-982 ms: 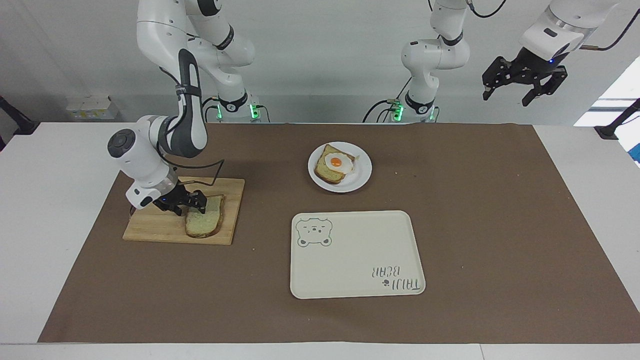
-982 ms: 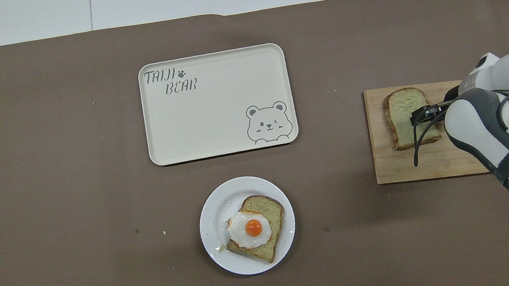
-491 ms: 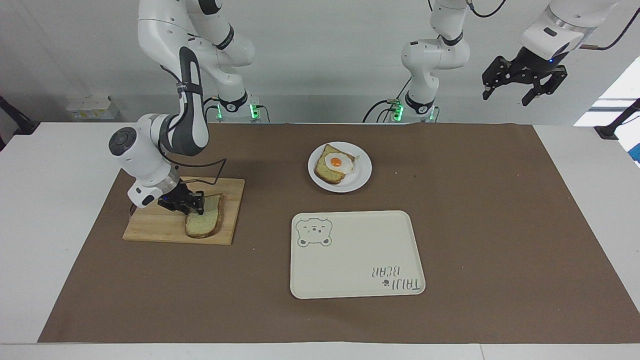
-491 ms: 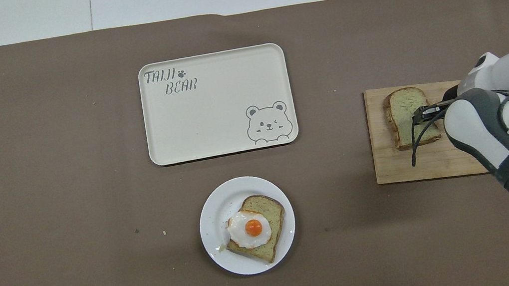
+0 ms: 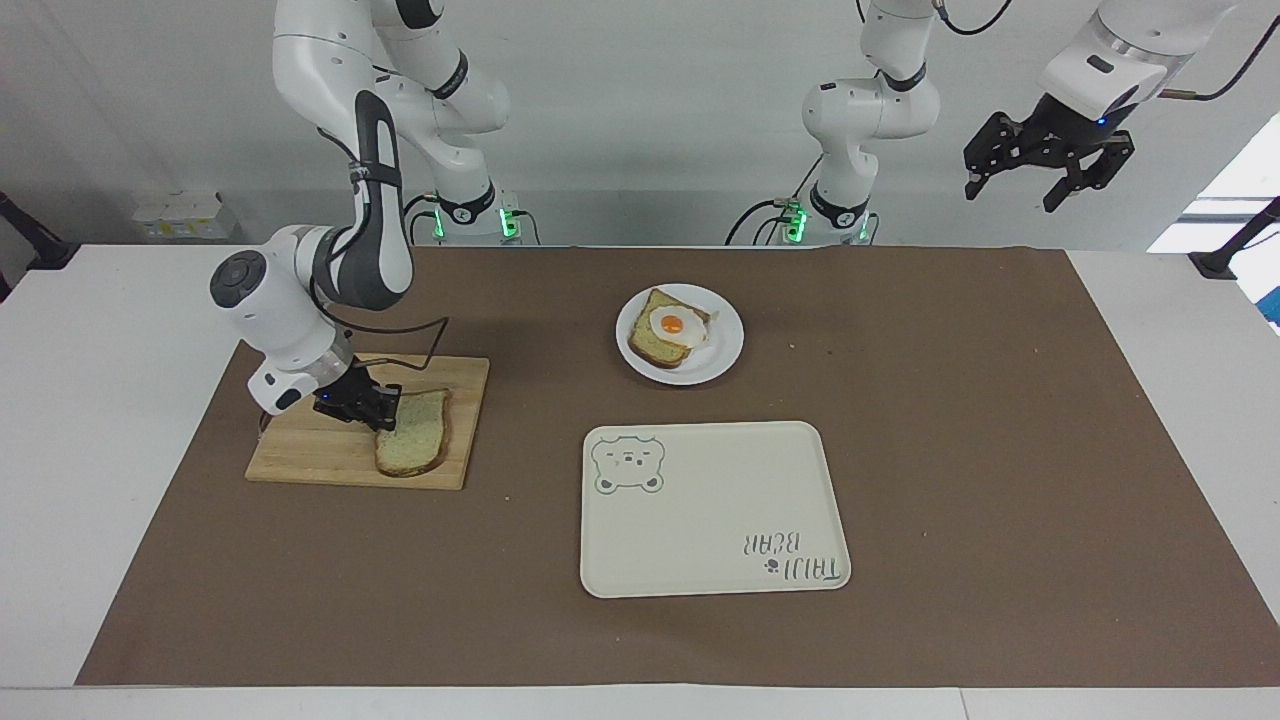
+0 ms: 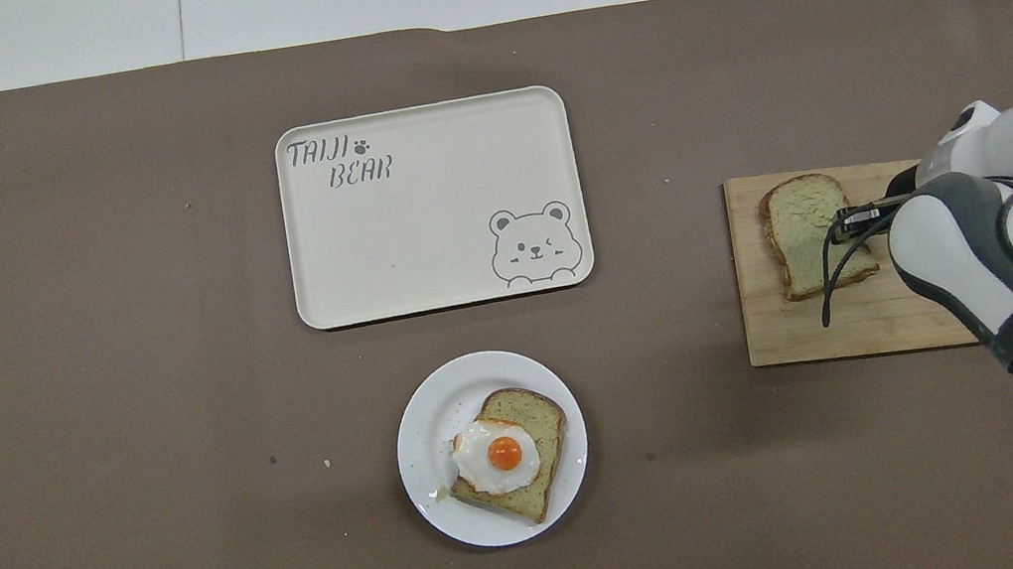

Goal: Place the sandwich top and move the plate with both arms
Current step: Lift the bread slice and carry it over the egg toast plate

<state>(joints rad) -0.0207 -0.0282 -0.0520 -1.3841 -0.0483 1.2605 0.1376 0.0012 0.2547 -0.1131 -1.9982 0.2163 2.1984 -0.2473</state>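
The right gripper [image 5: 383, 412] pinches the edge of the bread slice [image 5: 413, 446] on the wooden board [image 5: 300, 455], probably to lift it. The left gripper [image 5: 1047, 165] waits high, open. The plate [image 5: 725, 355] lies well apart.

Two robot arms, each with one gripper: right gripper [image 5: 385, 412], left gripper [image 5: 1040, 172]. Two bread slices: one plain sandwich top [image 5: 415, 447] right at the right jaws, one egg-topped slice [image 5: 660, 345] well apart from both sets of jaws. One fried egg [image 5: 675, 325]. One plate [image 5: 725, 345]. One bear tray [image 5: 715, 510]. One wooden cutting board [image 5: 320, 455] under the right jaws. One brown mat [image 5: 1000, 450] covering the tabletop.
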